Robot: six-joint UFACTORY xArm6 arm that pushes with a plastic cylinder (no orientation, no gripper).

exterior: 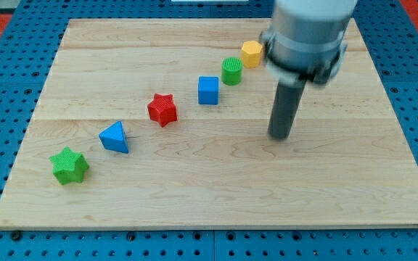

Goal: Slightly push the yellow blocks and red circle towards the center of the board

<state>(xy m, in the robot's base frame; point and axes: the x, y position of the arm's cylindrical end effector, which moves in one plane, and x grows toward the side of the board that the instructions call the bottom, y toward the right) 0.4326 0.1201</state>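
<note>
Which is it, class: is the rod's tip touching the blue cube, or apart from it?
Apart. The camera view shows bare wood between my tip and the blue cube; the tip sits toward the view's right and lower than the cube.

diagonal block row [207, 90], open board [216, 188] at the view's bottom

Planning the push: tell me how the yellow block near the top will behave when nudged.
The yellow block looks squat and flat-bottomed, so it should probably slide, not tip or roll. It appears rigid and likely light. It sits close to the green cylinder, so it may bump it. My tip is apart, lower right.
</note>
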